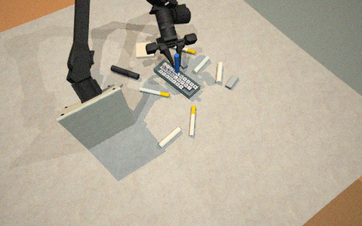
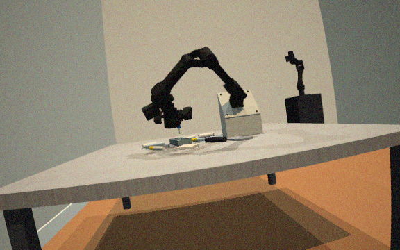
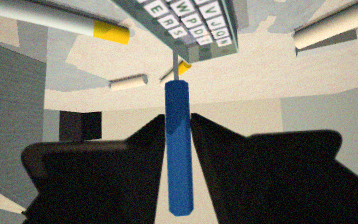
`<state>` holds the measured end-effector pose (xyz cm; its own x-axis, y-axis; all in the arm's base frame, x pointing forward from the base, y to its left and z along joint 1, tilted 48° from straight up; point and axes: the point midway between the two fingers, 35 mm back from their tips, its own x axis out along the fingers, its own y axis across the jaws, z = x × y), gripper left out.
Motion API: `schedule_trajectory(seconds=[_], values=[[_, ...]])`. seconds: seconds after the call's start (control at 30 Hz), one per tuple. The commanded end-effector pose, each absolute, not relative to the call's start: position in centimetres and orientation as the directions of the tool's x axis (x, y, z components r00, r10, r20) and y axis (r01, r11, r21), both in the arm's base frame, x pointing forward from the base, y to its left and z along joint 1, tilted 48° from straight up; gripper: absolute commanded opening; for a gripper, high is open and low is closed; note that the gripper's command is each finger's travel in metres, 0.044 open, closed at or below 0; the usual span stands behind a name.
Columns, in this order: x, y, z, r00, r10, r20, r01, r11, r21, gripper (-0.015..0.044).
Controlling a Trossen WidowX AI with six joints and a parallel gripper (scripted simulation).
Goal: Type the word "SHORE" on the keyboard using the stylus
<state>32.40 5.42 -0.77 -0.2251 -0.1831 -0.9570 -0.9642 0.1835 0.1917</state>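
Gripper [image 1: 175, 63] [image 2: 179, 127] [image 3: 177, 119] clamped on the slim blue stylus [image 1: 176, 63] [image 2: 179, 129] [image 3: 178, 150], and you've got its tip over the dark rectangular keyboard [image 1: 188, 91] [image 2: 180, 141] [image 3: 215, 55]! Likely you're between presses of "SHORE"; now line up the next letter, then push straight down, firmly, keeping that grip.

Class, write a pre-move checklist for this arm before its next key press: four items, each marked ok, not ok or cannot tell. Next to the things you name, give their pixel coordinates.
1. Stylus [image 1: 176, 63] [image 2: 178, 127] [image 3: 178, 145] gripped between the fingers: ok.
2. Stylus tip clear above the keyboard [image 1: 172, 82] [image 2: 180, 141] [image 3: 200, 27], for travelling: ok, a gap shows in the exterior view.
3. Tip lined up over the next needed key: cannot tell.
4. Letters typed so far confirmed: cannot tell; no display shows them.
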Motion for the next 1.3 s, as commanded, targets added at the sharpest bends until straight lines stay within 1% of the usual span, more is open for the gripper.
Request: schedule_trajectory(seconds=[0.0, 0.47, 0.57, 0.6, 1.27], values=[[31.8, 4.5, -1.4, -0.221, -0.189, -0.957, -0.966, 0.176, 0.188, 0.0000], [31.7, 5.8, -2.9, -0.221, -0.189, -0.957, -0.966, 0.175, 0.189, 0.0000], [31.7, 5.9, -3.1, -0.221, -0.189, -0.957, -0.966, 0.175, 0.189, 0.0079], [31.7, 5.9, -3.1, -0.221, -0.189, -0.957, -0.966, 0.175, 0.189, 0.0081], [31.6, 6.2, -3.2, -0.221, -0.189, -0.957, -0.966, 0.175, 0.189, 0.0081]])
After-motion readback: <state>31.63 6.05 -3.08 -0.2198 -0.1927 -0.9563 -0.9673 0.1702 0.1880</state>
